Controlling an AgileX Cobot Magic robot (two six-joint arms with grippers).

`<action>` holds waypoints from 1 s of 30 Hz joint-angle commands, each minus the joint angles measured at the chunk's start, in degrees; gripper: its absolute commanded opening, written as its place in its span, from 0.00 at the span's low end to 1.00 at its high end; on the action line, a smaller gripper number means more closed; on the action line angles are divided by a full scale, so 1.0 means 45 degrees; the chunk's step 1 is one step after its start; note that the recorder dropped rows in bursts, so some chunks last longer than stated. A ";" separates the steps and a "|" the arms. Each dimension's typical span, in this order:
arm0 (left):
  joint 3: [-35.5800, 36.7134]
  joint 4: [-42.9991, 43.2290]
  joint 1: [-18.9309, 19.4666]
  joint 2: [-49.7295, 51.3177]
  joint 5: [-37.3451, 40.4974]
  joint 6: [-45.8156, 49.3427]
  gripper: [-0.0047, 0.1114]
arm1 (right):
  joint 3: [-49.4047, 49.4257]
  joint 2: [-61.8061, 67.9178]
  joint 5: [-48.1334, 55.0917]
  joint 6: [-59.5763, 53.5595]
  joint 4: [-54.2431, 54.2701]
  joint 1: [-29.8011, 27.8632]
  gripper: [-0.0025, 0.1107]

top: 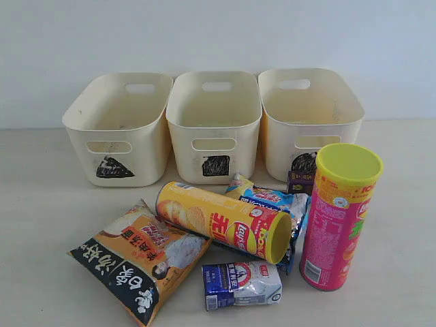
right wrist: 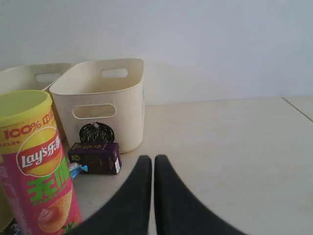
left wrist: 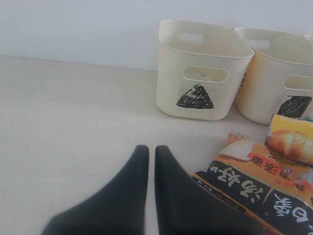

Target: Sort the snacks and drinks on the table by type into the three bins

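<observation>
Exterior view.
- Three cream bins in a row at the back of the table [top: 41, 225], sides touching: triangle bin [top: 139, 153] on the left, square bin [top: 214, 129] in the middle, circle bin [top: 313, 129] on the right. No contents can be seen in them.
- Yellow chip tube [top: 221, 221]: lying on its side in front of the square bin, lid end toward the front right.
- Blue-and-black bag [top: 276, 201]: partly under that tube.
- Pink chip tube [top: 338, 218]: upright at the right, lid on.
- Purple carton [top: 300, 182]: just in front of the circle bin, behind the pink chip tube.
- Orange-and-black bag [top: 139, 262]: flat at the front left, touching the yellow chip tube.
- Blue-and-white carton [top: 242, 285]: lying at the front, near the tube's lid.

Left wrist view.
- Left gripper [left wrist: 151, 152]: fingers pressed nearly together, nothing between them, over bare table beside the orange-and-black bag. The triangle bin stands beyond it.

Right wrist view.
- Right gripper [right wrist: 152, 161]: fingers likewise drawn together and empty, near the purple carton, the circle bin and the pink chip tube.
</observation>
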 commanded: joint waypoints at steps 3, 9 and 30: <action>0.0048 0.0040 -0.0048 -0.0028 -0.0008 0.0064 0.07 | 0.0053 -0.0067 -0.1035 -0.0039 -0.0079 0.0016 0.02; 0.0048 0.0040 -0.0026 -0.0028 -0.0008 0.0064 0.07 | 0.0053 -0.0067 -0.4374 0.0282 0.0097 0.0016 0.02; 0.0048 0.0040 -0.0026 -0.0028 -0.0008 0.0064 0.07 | -0.4467 0.4831 -0.5851 0.4561 0.0404 0.0016 0.02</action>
